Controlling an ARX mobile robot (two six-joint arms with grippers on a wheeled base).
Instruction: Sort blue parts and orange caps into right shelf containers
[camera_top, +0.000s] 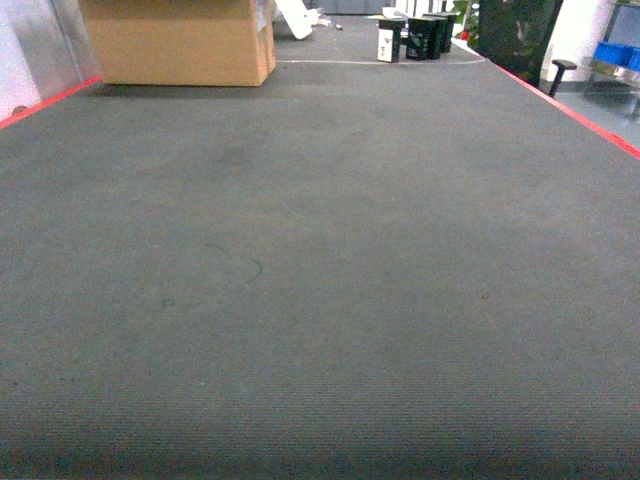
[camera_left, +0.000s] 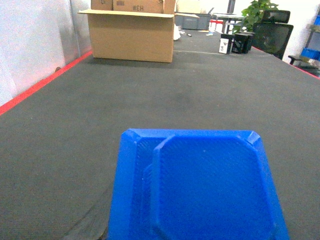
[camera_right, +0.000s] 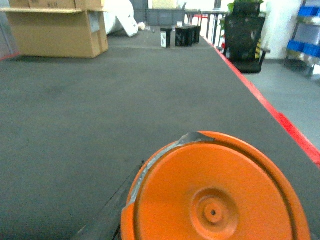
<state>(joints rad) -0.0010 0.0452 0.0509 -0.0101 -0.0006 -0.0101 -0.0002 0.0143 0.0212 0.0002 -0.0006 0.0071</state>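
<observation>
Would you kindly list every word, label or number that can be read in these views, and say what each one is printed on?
"#CH": printed on the upper cardboard box stacked on the large cardboard box, left wrist view.
Print on the neighbouring upper box: cut off by the frame, unreadable.
Dark marks on the boxes in the right wrist view: too blurred to read.
Labels on the small black and white cartons: too small to read.
Blue part and orange cap: no text visible.

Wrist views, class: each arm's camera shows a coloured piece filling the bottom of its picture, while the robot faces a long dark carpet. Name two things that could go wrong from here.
1. The blue part and orange cap fill the wrist views, hiding both claws, so a slipping grip might go unnoticed.
2. The blue bins sit far off at the right, beyond the red floor line and near a black chair. The base may have to steer round these, and the pieces could jolt.
</observation>
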